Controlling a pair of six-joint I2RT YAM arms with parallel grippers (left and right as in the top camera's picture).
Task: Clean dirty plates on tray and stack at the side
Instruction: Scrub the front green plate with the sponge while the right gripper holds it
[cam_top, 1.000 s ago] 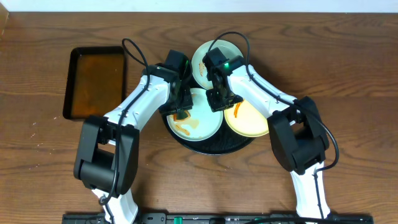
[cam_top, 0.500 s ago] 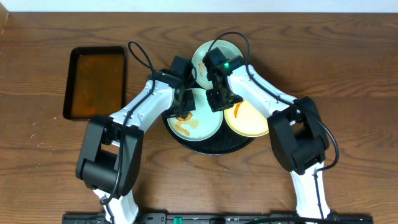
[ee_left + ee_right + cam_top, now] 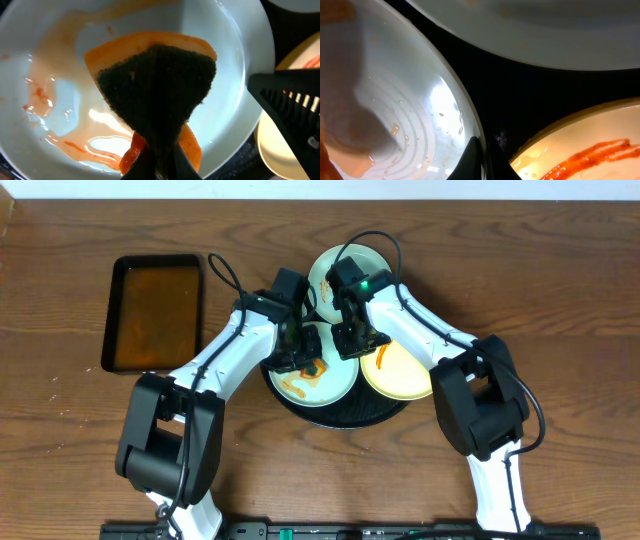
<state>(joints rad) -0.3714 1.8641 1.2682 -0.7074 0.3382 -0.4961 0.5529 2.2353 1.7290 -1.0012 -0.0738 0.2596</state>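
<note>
- The left gripper [image 3: 158, 164] is closed on an orange sponge with a dark scouring face [image 3: 155, 90], which is pinched at one end and fanned out over a pale mint-blue round plate [image 3: 235, 85].
- That plate is streaked with wet orange smears and lies on the large round glossy black tray [image 3: 345, 418], with a pale yellow round plate [image 3: 405, 375] just beside it and a third pale round plate [image 3: 325, 280] at the far rim.
- The right gripper [image 3: 479, 157] is closed on the mint-blue plate's rim, above the dark gap between the plates.
- No plate has been stacked at the side, so the task is judged to be at an early stage.
- The plate could be pushed across the glossy tray by the scrubbing if it is not braced firmly.
- The sponge could be twisted out of so narrow a pinch.
- The two grippers are close together, so a wide stroke could bring them into contact.
- The sauce could be smeared about rather than lifted off.
</note>
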